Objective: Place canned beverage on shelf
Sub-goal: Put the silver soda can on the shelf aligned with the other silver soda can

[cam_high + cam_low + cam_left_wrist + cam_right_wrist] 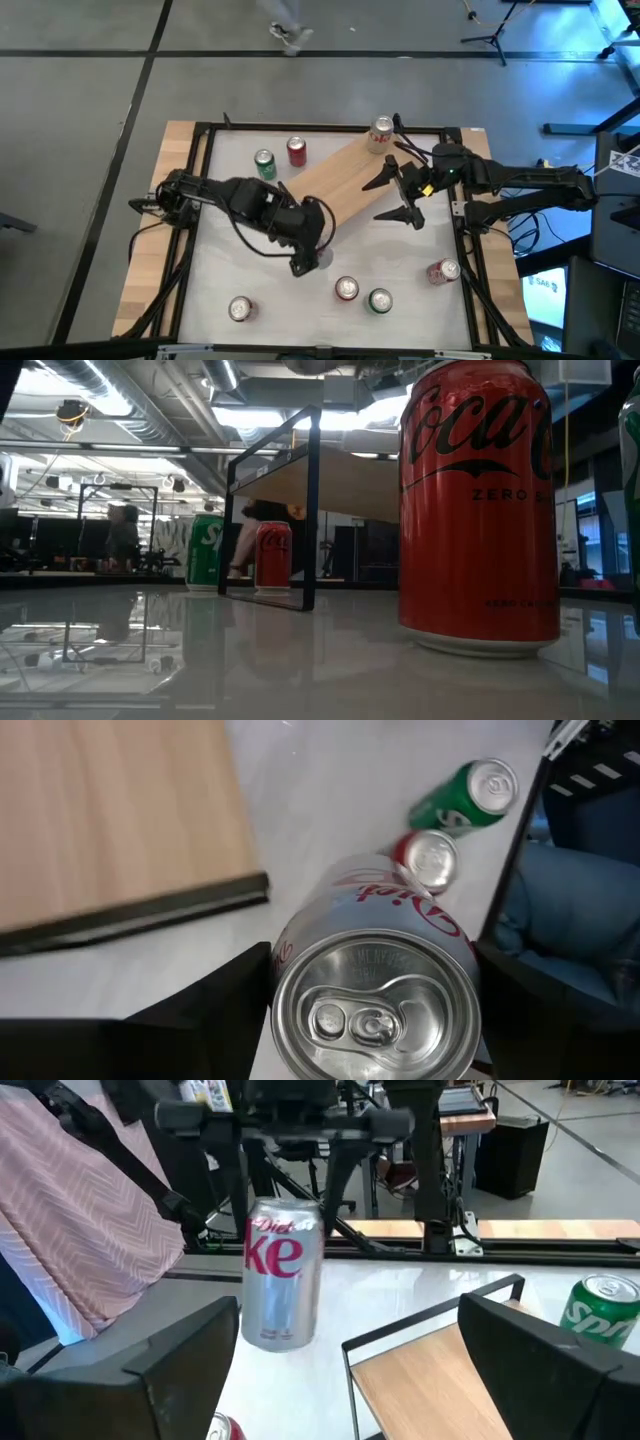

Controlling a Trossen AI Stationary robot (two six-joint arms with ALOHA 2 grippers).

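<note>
the shelf (345,182) lies on the white table (230,220) with its long axis on a diagonal: in the high view one end points to the far right corner of the table and the other end points toward the near left. on its far right end stands a silver diet coke can (381,131), upright, with its top to the ceiling. the right wrist view shows another silver can, held up by the left gripper.

the right gripper (397,192) is over the right edge of the shelf, near this can but apart from it. its fingers are spread wide and nothing is between them.

the left gripper (308,259) is in front of the near end of the shelf, high over the table. it is grasping a second silver can (375,1000), which stands upright between the two dark fingers (200,1010); its lid faces the wrist camera.

other cans stand upright on the table: a green can (264,164) and a red can (296,151) beside the far left side of the shelf, and four more along the near side. in the low view a big red can (478,505) stands close to the camera.
</note>
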